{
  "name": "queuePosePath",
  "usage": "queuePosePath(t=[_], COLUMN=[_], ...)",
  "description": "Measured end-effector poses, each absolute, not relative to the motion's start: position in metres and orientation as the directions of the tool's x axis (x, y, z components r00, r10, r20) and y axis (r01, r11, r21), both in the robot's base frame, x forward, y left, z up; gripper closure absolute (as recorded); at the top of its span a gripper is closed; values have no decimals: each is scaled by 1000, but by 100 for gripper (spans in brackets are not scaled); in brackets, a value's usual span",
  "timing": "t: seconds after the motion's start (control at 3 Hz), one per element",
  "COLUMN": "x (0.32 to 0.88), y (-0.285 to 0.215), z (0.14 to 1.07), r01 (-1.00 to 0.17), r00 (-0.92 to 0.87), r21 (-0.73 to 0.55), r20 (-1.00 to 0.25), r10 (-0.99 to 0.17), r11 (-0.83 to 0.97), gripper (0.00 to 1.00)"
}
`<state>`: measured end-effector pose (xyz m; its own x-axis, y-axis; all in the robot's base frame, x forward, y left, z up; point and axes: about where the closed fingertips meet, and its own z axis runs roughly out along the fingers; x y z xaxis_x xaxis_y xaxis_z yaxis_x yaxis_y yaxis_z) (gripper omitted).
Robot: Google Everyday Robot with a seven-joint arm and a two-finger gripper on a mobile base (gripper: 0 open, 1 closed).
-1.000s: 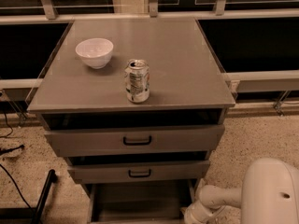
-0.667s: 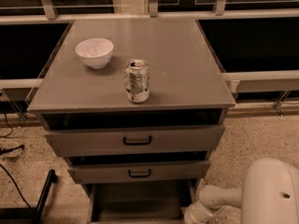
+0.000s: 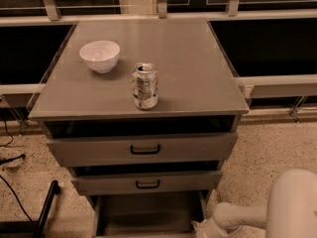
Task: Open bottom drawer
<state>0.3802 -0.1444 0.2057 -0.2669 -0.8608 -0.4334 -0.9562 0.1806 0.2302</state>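
Note:
A grey cabinet [image 3: 198, 73] holds three drawers. The bottom drawer [image 3: 148, 213] stands pulled out at the frame's lower edge. I see down onto its inside floor and side walls, while its front and handle are cut off below. My gripper [image 3: 202, 229] is low at the drawer's right front corner, at the end of my white arm [image 3: 237, 214], and is mostly cut off by the frame edge.
The top drawer [image 3: 99, 151] and the middle drawer [image 3: 109, 183] each have a black handle and stand slightly ajar. A white bowl [image 3: 99, 55] and a soda can [image 3: 145, 86] are on the cabinet top. A black post [image 3: 45, 209] and cables lie on the floor at left.

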Motion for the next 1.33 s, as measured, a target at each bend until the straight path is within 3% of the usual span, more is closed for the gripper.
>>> queuePosePath(t=[0.33, 1.0, 1.33], x=[370, 343, 343], y=[-148, -166, -165], z=[212, 206, 209], r01=[-962, -892, -892], r00=[-253, -418, -418], r21=[210, 374, 374], r20=[-449, -469, -468], r10=[-857, -778, -778], r11=[174, 254, 254], gripper=[0, 0, 0])
